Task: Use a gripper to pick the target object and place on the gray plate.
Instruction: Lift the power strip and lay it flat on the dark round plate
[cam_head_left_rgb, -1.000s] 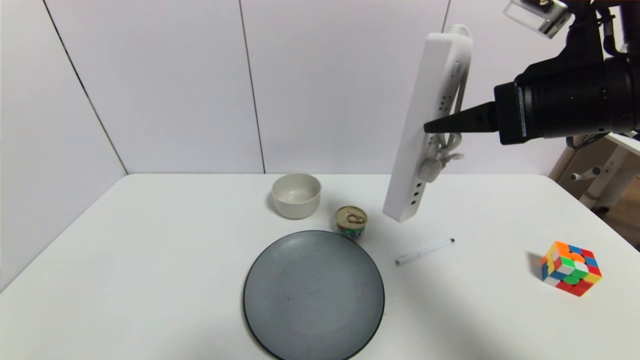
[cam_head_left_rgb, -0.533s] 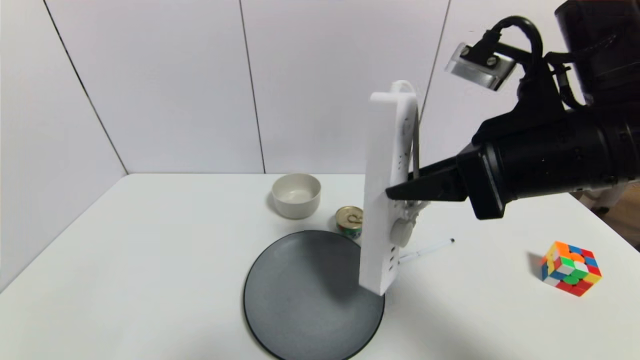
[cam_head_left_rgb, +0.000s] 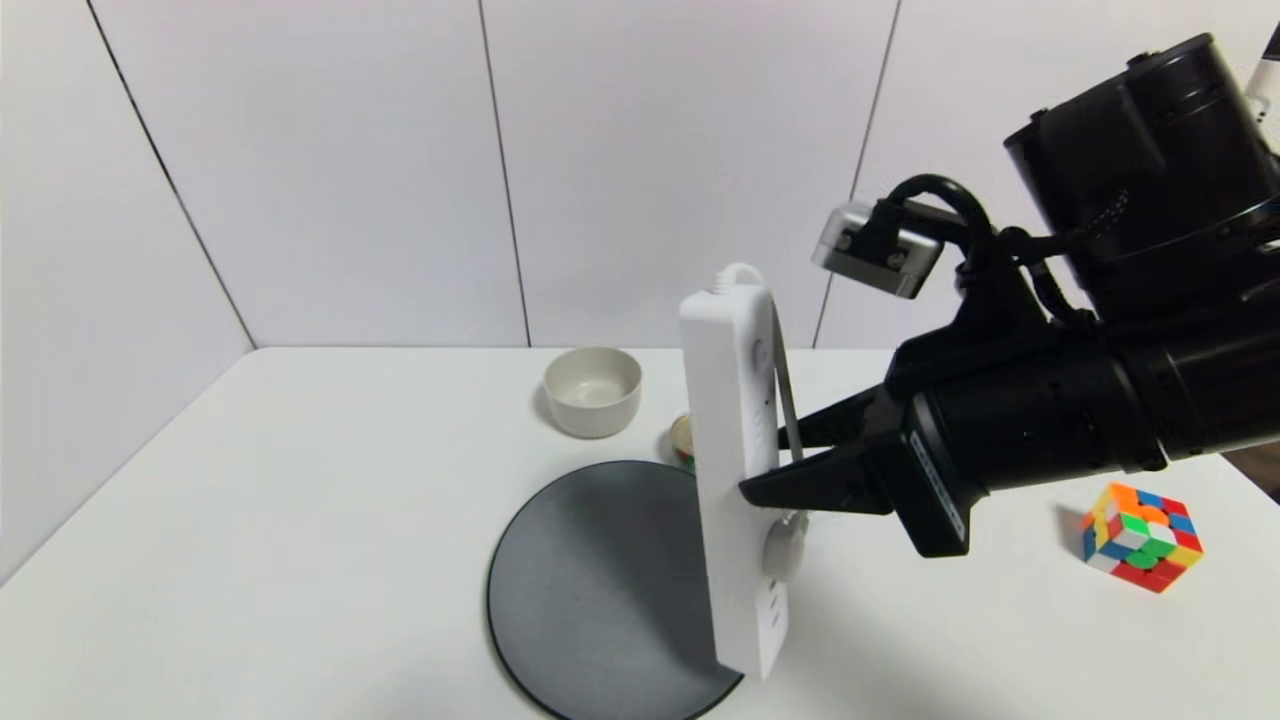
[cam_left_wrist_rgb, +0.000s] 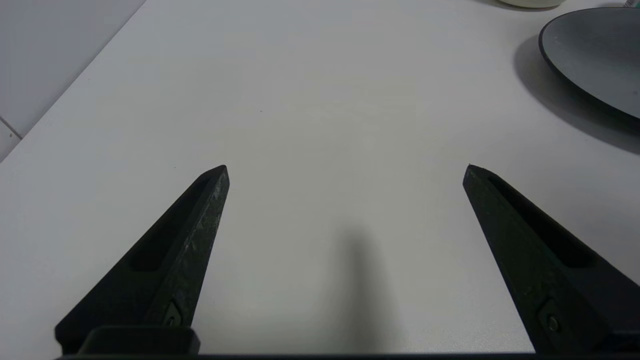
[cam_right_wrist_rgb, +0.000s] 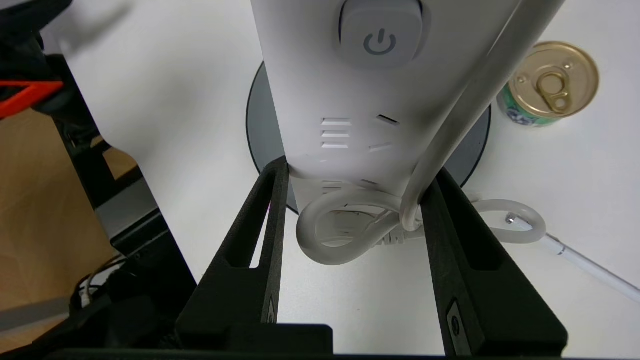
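My right gripper (cam_head_left_rgb: 775, 470) is shut on the long white power strip (cam_head_left_rgb: 735, 480) and holds it nearly upright. The strip's lower end hangs over the right part of the gray plate (cam_head_left_rgb: 590, 590). In the right wrist view the jaws of the gripper (cam_right_wrist_rgb: 355, 170) clamp the strip (cam_right_wrist_rgb: 360, 100) across its width, with its white cord (cam_right_wrist_rgb: 470, 100) looped by them and the plate (cam_right_wrist_rgb: 262, 125) below. My left gripper (cam_left_wrist_rgb: 345, 170) is open and empty above bare table; the plate's edge (cam_left_wrist_rgb: 590, 55) shows beyond it.
A beige-white bowl (cam_head_left_rgb: 592, 390) stands behind the plate. A tin can (cam_right_wrist_rgb: 550, 85) sits next to the plate, mostly hidden behind the strip in the head view. A white pen (cam_right_wrist_rgb: 590, 265) lies beside the plate. A colourful cube (cam_head_left_rgb: 1142, 536) sits at the right.
My right gripper has carried the power strip down and to the left, from high above the pen to over the plate's right side. The strip has swung closer to upright.
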